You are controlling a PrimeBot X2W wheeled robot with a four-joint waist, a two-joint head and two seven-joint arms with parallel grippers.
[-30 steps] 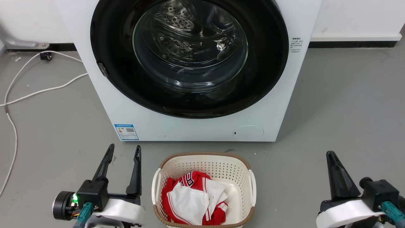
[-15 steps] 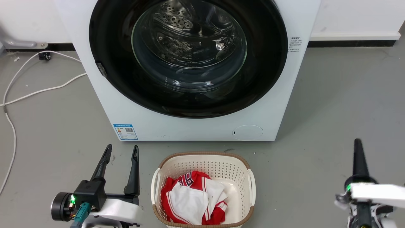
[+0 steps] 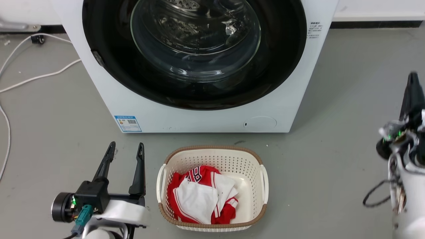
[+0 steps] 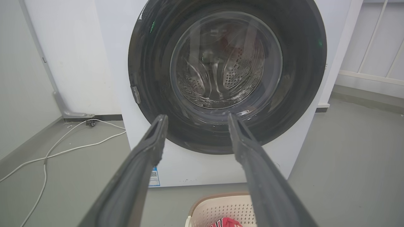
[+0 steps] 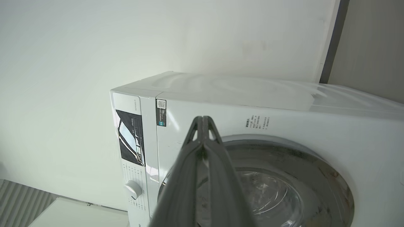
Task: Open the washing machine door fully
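The white washing machine [image 3: 186,119] stands ahead with its round black washing machine door [image 3: 275,66] lying flat against the front, shut. A small latch piece [image 3: 97,58] sits on the door's left rim. My left gripper [image 3: 127,147] is open and empty, low at the left over the floor, well short of the machine. In the left wrist view its fingers [image 4: 197,117] frame the door [image 4: 303,63]. My right gripper [image 3: 412,79] is raised at the far right, away from the machine. In the right wrist view its fingers [image 5: 203,121] are pressed together, empty, before the door [image 5: 284,157].
A cream perforated basket [image 3: 212,150] with red and white clothes stands on the grey floor right before the machine, between my arms. White cables [image 3: 33,78] run across the floor at the left. The control panel and a knob [image 5: 132,189] are on the machine's front.
My right arm has swung up along the right edge and turned, its gripper now pointing at the machine's upper front. The camera has shifted a little. The left gripper has stayed open and in place.
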